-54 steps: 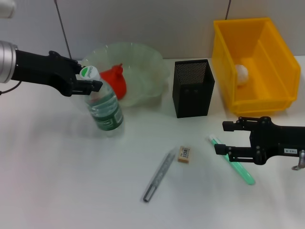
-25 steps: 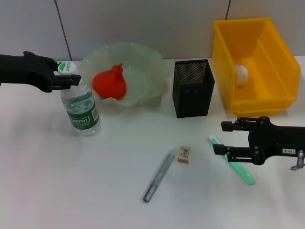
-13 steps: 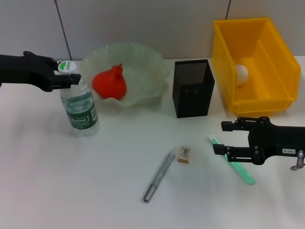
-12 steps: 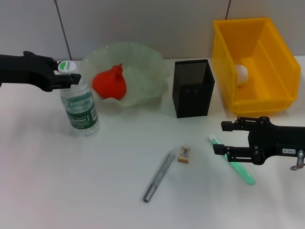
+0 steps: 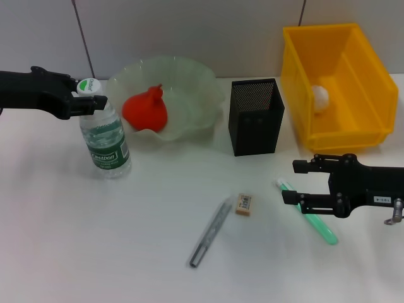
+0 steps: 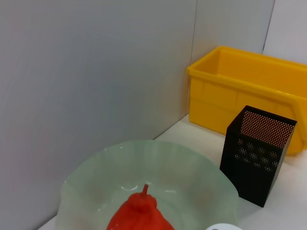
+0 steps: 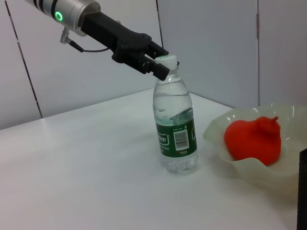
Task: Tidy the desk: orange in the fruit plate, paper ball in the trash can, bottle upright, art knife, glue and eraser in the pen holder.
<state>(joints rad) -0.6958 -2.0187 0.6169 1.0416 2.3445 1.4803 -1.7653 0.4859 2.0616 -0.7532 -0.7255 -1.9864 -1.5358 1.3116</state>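
**Head view: bottle standing, left end effector at its cap, three small items loose on the table**

Head view shows the clear plastic water bottle with a green label point(image 5: 104, 139) standing upright on the white table point(image 5: 76, 252), just beside the pale green, wavy-rimmed fruit plate point(image 5: 196, 88). The left end effector point(image 5: 88, 103) reaches in from the robot's left with its black fingers closed on the white cap, the bottle's long axis vertical beneath it.

The right end effector point(image 5: 297, 183) hovers low at the robot's right, fingers spread, above the green glue stick point(image 5: 315, 221). The stick lies flat — its long axis runs diagonally, capped end toward the pen holder. This arm is much the nearer to the glue, the small tan eraser point(image 5: 243, 203) and the slim grey art knife point(image 5: 210, 232), which lie between the two arms.

Containers: the fruit plate holds the orange-red fruit point(image 5: 146, 108); the yellow plastic bin point(image 5: 303, 95) holds the white paper ball point(image 5: 320, 96); the black mesh pen holder point(image 5: 255, 117) seems empty — its inside is dark.
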